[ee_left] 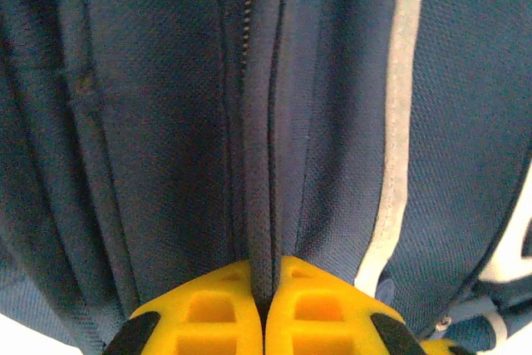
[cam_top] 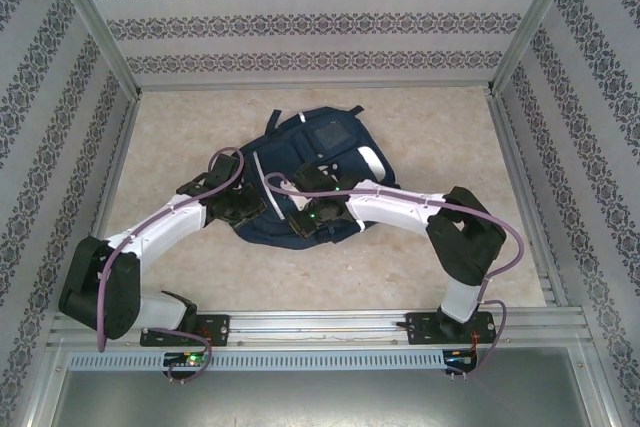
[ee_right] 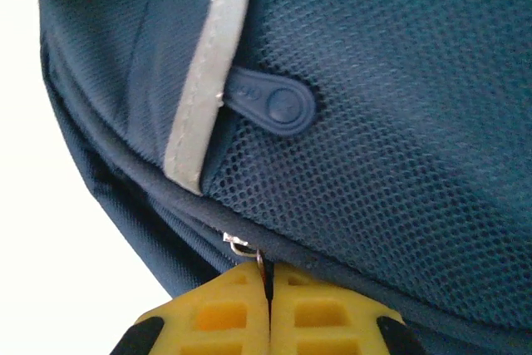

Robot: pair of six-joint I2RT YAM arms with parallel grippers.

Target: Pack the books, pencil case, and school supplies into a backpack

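The navy backpack lies flat mid-table, with both grippers at its near edge. My left gripper is shut on a dark ridge of backpack fabric beside the closed zip; from above it sits at the bag's left side. My right gripper is shut on the thin dark pull hanging from the metal zip slider at the bag's edge, and from above it is near the bag's front. The books, pencil case and school supplies are out of view.
A grey reflective stripe and a blue rubber tab lie on the mesh panel above the right gripper. Patterned walls enclose the beige table. A metal rail runs along the near edge.
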